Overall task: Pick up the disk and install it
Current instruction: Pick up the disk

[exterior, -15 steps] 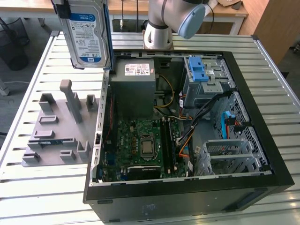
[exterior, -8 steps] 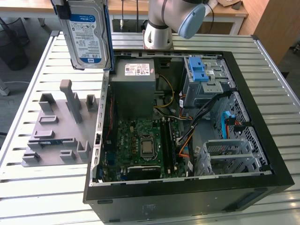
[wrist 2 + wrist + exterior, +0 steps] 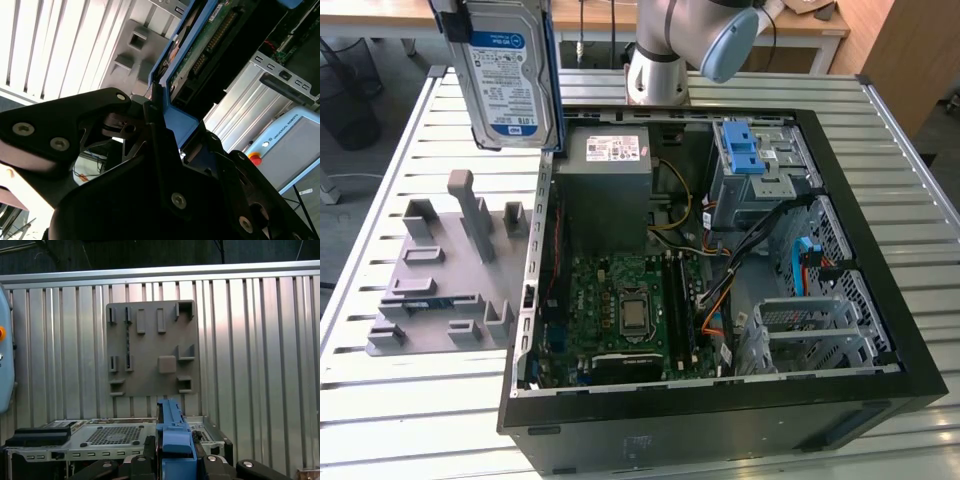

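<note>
**Disk aloft, clamped by its blue frame**

Disk [image 3: 510, 75]: silver, blue-and-white label, blue carrier frame. It hangs upright in the exterior view's upper left, its top cut off by the pic edge. Jaws clenched on the frame edge. Second wrist view: disk [image 3: 200, 55] shows its green board side. First wrist view: disk [image 3: 175, 440] is edge-on. Below are the grey fixture plate [image 3: 440, 270], open PC case [image 3: 720, 410] and slatted worktop [image 3: 380, 400]. Arm [image 3: 685, 45] stands behind the case.

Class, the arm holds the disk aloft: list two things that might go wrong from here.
1. The end effector clamps the disk by its blue carrier frame edge; the disk might tilt or slip.
2. Loose cables cross the open computer case beside the drive cage and might snag the disk.
</note>
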You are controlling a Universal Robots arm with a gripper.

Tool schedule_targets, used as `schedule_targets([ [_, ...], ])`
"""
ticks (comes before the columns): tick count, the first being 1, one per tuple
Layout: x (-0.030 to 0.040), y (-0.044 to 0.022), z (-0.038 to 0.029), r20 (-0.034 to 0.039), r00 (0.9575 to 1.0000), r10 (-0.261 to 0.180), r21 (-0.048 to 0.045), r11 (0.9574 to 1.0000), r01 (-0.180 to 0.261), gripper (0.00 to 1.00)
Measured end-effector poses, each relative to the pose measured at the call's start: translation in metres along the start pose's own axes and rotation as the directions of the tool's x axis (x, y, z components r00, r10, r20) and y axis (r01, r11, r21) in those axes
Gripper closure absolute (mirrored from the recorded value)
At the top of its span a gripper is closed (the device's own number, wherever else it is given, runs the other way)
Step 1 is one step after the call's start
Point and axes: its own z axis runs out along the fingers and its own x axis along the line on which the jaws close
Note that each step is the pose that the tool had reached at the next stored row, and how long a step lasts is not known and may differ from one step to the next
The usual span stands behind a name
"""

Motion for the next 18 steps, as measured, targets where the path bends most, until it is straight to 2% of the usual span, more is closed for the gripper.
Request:
schedule_targets([
  [5,0.0006,-0.0015,0.0001,0.0000,1.0000,0.000,0.0001,1.0000,0.000,0.64],
  [11,0.0022,-0.0127,0.0003,-0.0001,1.0000,0.000,0.0000,1.0000,0.000,0.64],
  [14,0.0055,-0.0158,0.0003,0.0000,1.0000,0.000,0.0001,1.0000,0.000,0.64],
  [18,0.0102,-0.0167,0.0004,0.0000,1.0000,0.000,0.0001,1.0000,0.000,0.64],
])
